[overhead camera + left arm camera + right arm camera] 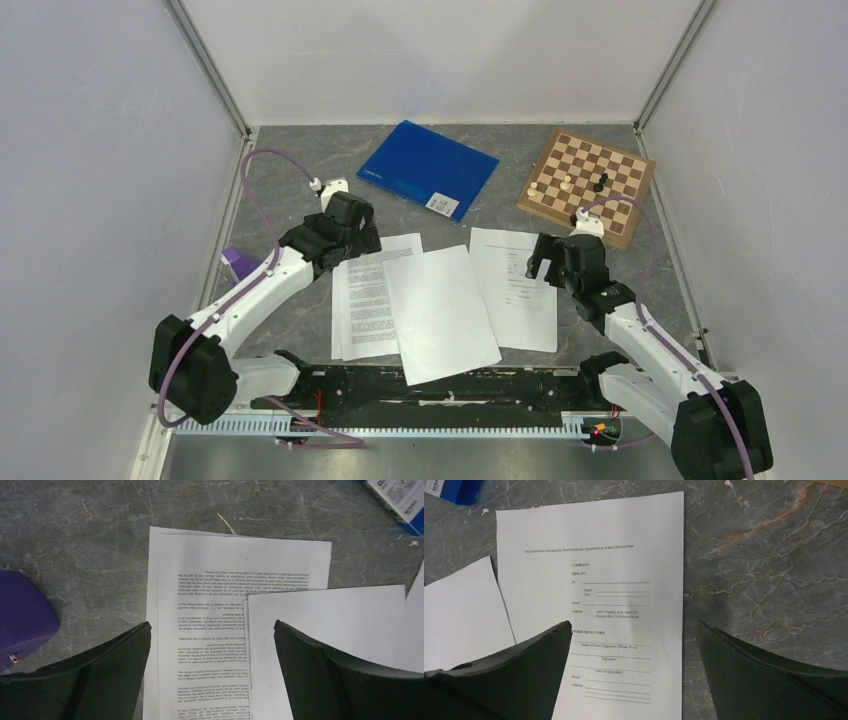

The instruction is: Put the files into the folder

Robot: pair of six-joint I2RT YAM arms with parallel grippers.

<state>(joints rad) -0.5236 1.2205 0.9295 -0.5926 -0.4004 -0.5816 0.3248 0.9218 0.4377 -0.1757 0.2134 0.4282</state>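
the files (440, 300) lie fanned out toward the near edge of the worktop (300, 170): printed sheets on the left, a signature page on the right, and a blank sheet tilted across both. they are thin, limp white paper lying flat on grey marbled stone, so i'd guess no edge is easy to pinch.

the left gripper (211, 627) hovers over the printed sheets with its jaws spread wide and nothing in them. the right gripper (635, 625) hangs the same way over the signature page. each seems set to come down on its own side of the spread.

the folder (425, 168) lies flat by the far edge, well apart from the paper. it is glossy blue plastic with a small white label. a wooden chessboard (588, 185) sits in the far right corner.
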